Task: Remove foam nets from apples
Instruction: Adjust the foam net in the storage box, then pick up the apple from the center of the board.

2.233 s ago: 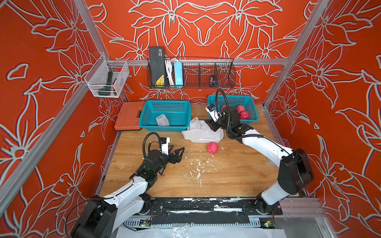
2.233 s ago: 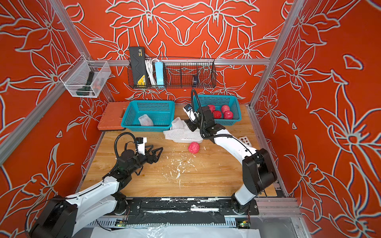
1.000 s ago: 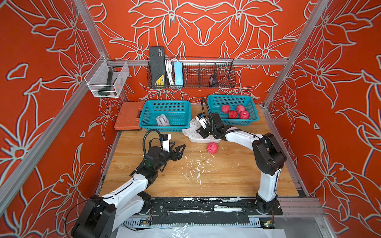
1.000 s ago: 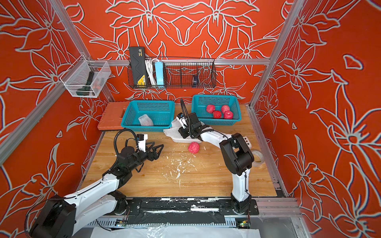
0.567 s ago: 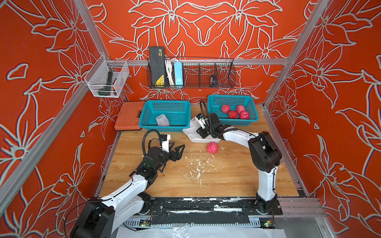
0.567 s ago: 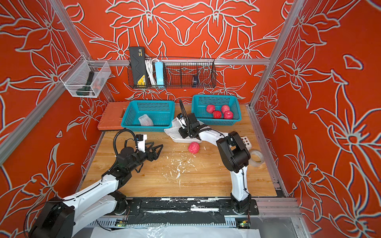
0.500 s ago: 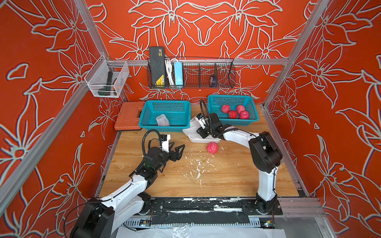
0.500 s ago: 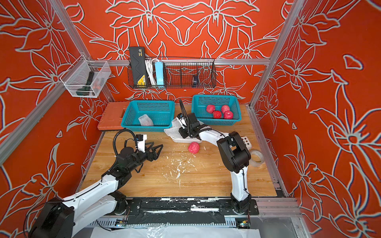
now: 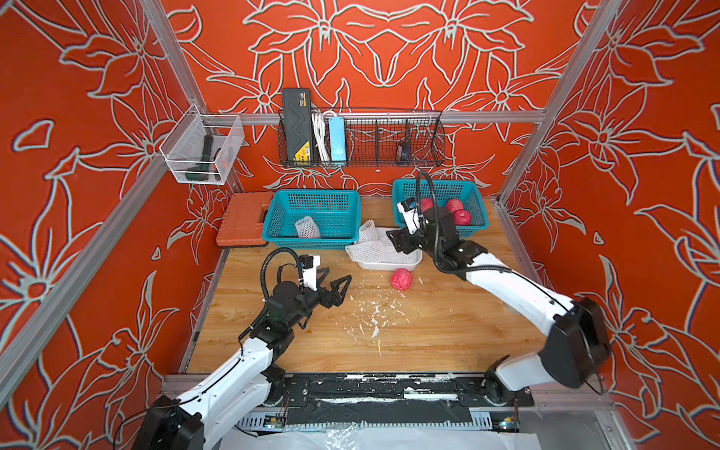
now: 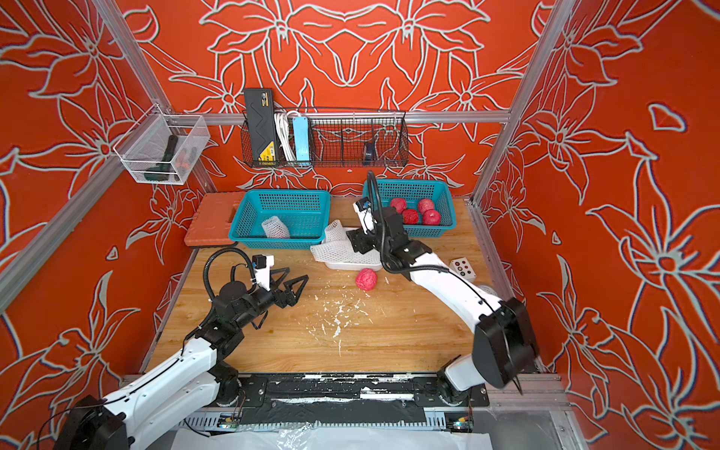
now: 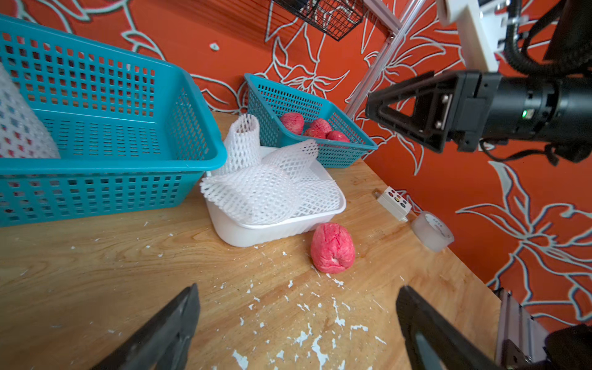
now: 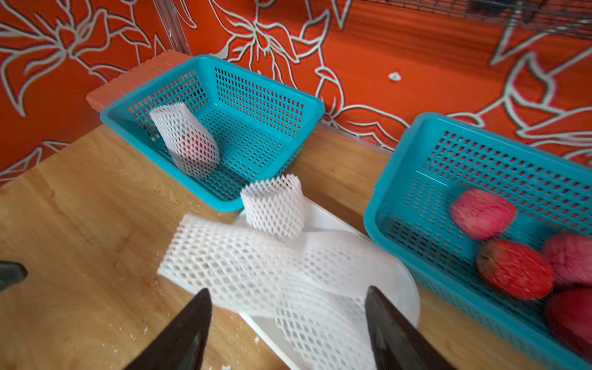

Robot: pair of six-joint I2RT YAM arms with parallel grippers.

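While the right gripper (image 12: pixel 286 290) gapes empty over the foam nets (image 9: pixel 374 249), the left gripper (image 11: pixel 298 288) gapes empty too. A bare apple (image 9: pixel 401 279) lies at their five o'clock.

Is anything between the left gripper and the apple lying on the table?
Nothing visible does. The open left gripper faces the apple across the table, with only tiny foam crumbs between; the white tray lies beside the path.

A bare apple (image 9: pixel 401 279) lies beside the white tray (image 9: pixel 389 266).
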